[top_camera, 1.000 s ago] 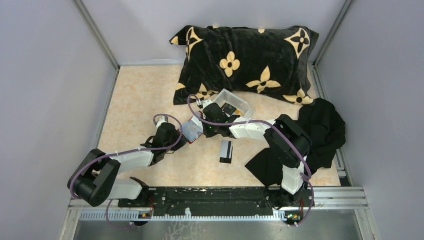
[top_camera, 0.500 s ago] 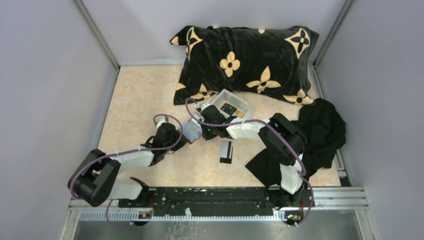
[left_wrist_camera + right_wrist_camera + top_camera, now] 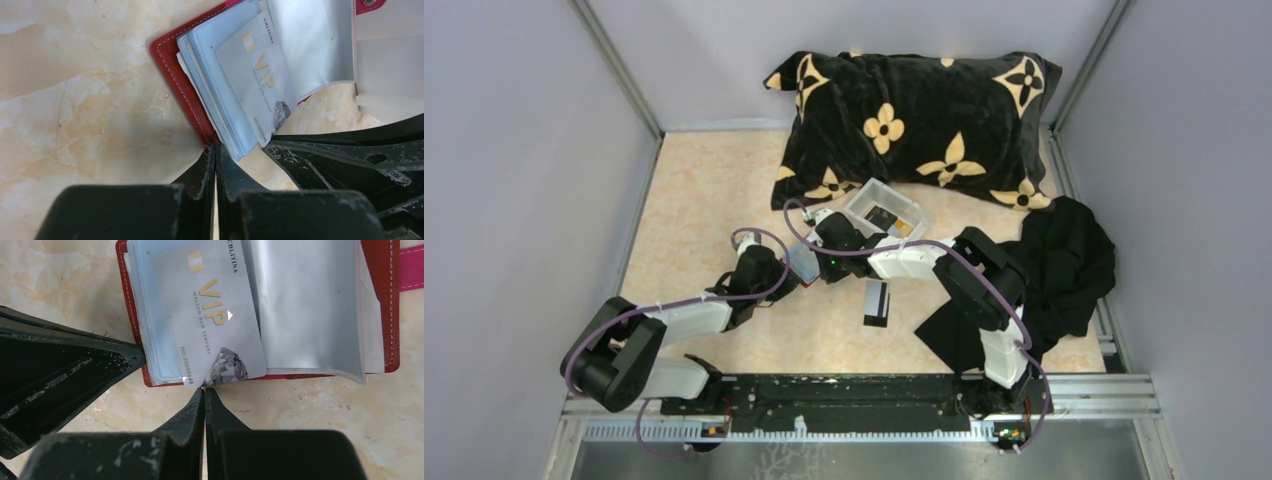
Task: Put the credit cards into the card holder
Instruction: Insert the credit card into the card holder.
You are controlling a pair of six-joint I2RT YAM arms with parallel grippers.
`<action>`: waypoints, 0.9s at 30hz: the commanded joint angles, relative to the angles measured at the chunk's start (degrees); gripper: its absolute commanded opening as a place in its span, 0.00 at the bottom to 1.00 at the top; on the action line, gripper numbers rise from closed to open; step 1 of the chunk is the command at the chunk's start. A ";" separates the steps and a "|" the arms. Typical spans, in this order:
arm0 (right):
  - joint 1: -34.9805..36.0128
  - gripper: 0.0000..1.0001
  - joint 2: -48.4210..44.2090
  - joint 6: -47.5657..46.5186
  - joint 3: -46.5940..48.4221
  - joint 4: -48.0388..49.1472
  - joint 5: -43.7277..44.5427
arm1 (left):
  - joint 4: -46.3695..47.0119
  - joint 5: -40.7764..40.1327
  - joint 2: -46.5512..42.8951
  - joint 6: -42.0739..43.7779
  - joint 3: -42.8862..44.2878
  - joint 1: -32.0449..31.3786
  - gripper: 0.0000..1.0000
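Credit cards [image 3: 877,302] lie at three depths. Nearest is a silver one with a black band, flat and alone on the table [image 3: 704,200], its long axis running near to far with a slight tilt.

Just beyond it and to the left, the card holder [image 3: 804,262] lies open near the middle of the table, between the two grippers. In the right wrist view its red cover [image 3: 391,305] spreads from side to side with the clear pockets facing up. A silver card [image 3: 215,315] rests among the pockets, its long axis pointing away from the right gripper and the far end leaning left. I cannot tell whether it sits inside a sleeve.

The right gripper [image 3: 204,392] is fully closed and empty, its tips against the card's near edge. The left gripper [image 3: 215,150] is pinched almost together on a corner of the red cover.

The left arm [image 3: 684,318] lies low, reaching from the near-left corner rightward and away. The right arm [image 3: 984,290] rises from the near-right, bends at the elbow, and runs its forearm leftward.

Farther back, a white tray [image 3: 860,193] holds more cards [image 3: 886,219]. A black cloth [image 3: 1064,260] lies to the right, and a flowered pillow [image 3: 914,110] lies against the back wall.
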 commanded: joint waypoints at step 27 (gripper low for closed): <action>1.28 0.00 -1.53 -2.04 3.73 -3.14 2.75 | -1.84 -0.11 0.30 1.42 -1.75 -0.18 0.06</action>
